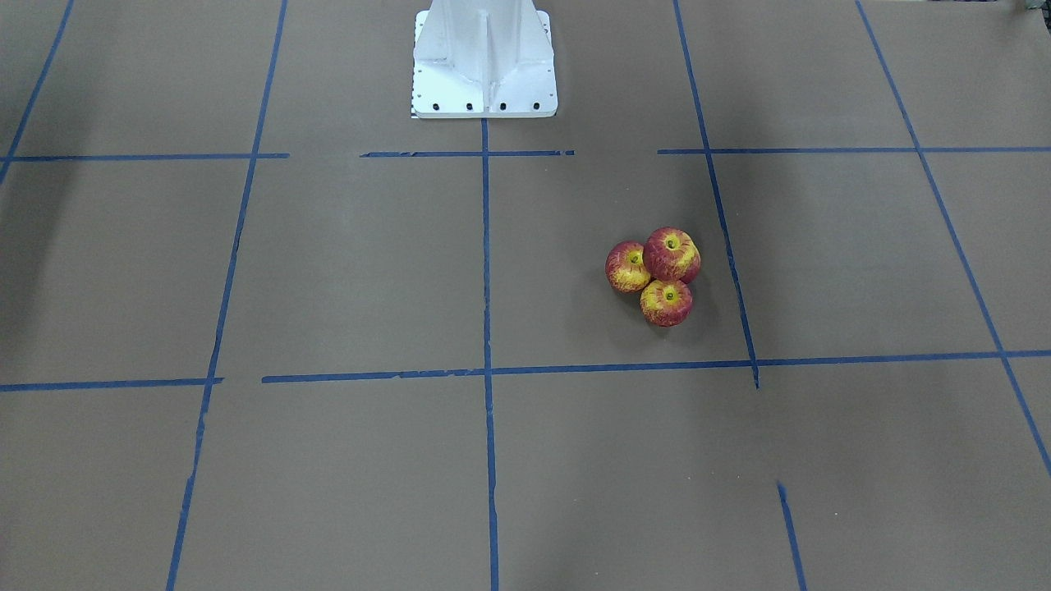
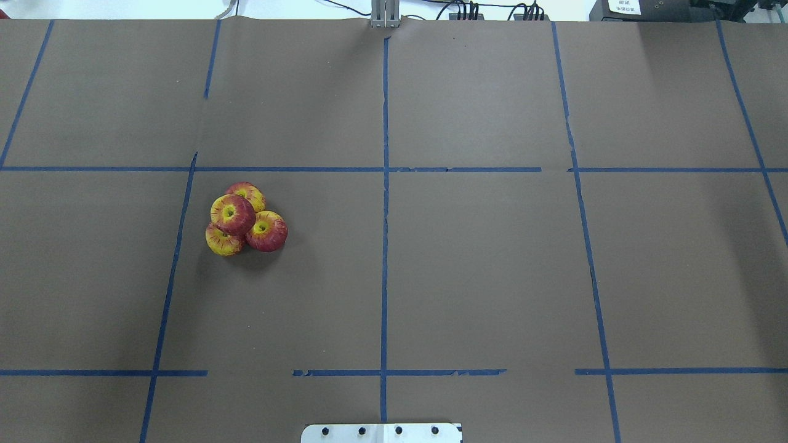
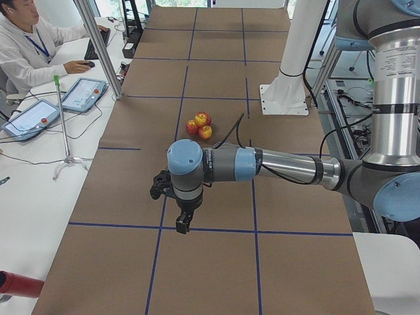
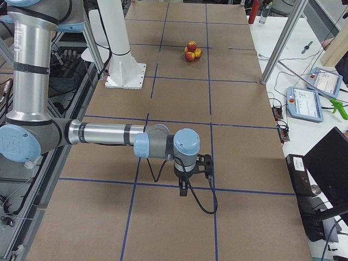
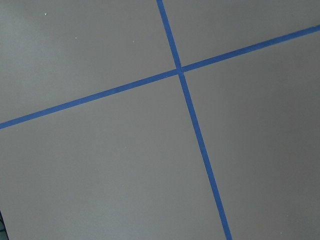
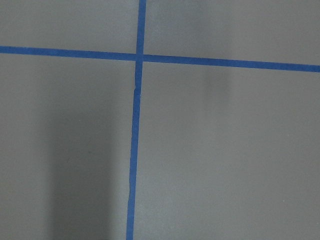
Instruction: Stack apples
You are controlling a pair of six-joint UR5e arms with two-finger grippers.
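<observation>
Table [image 2: 492,277] papered brown, gridded in blue tape [image 2: 385,246]. Left gripper [image 3: 182,225] above a tape line, jaw state not discernible. Apples [image 2: 245,218] left of centre: three touching, one atop. Right gripper [image 4: 184,189] likewise not discernible. Operator [image 3: 26,46] seated alongside.

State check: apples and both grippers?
top apple: stacked on the other three, stem dimple up.
base apples: three, clustered together under it.
left gripper: far from the apples; open or shut, cannot tell.
right gripper: far from the apples; cannot tell.
</observation>
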